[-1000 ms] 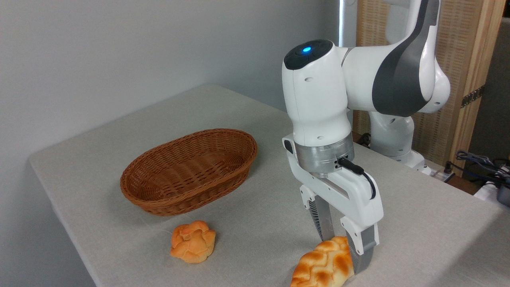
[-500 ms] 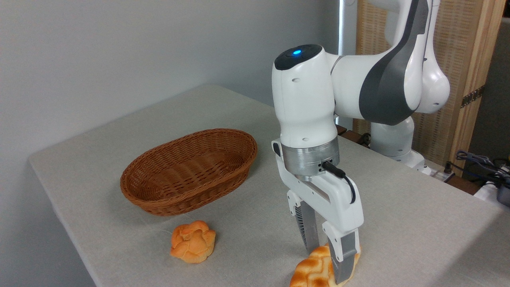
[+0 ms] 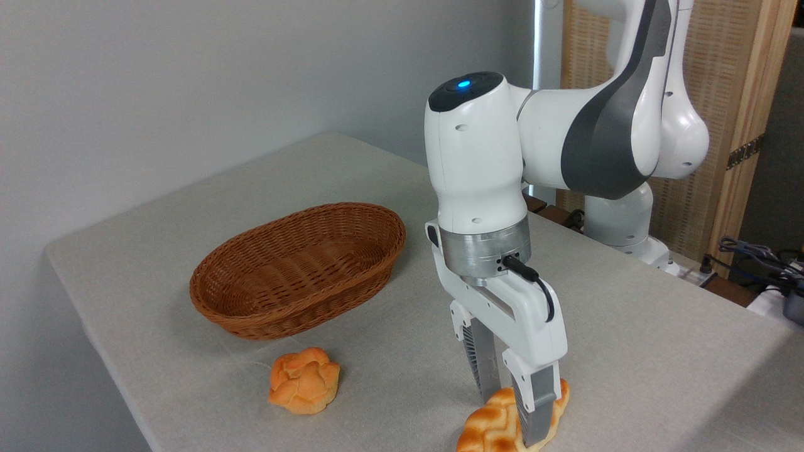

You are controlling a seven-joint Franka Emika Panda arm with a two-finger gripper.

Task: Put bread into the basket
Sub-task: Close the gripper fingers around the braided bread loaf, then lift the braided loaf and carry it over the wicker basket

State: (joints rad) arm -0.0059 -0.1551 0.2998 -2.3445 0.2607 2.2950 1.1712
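Observation:
The bread [image 3: 488, 429], a braided golden-orange loaf, lies on the table near the front edge at lower right, its lower end cut off by the picture's edge. My gripper [image 3: 509, 419] has come down over its middle, pointing straight down. One finger stands behind the loaf and the other finger [image 3: 534, 408] in front, hiding part of it. The jaws are open, straddling the loaf, and I see no squeeze on it. The basket [image 3: 282, 314], an oval of reddish-brown wicker, sits to the left with nothing in it.
A small round knotted orange bun [image 3: 304, 380] lies in front of the basket, left of the loaf. The table's front edge [image 3: 100, 351] runs close by. The arm's base [image 3: 619, 220] stands at the back right, with cables [image 3: 754, 257] beyond.
The gripper has moved left and lower, from beside the loaf's right end to over its middle. Its fingers now stand on both sides of the loaf. The loaf shifted slightly.

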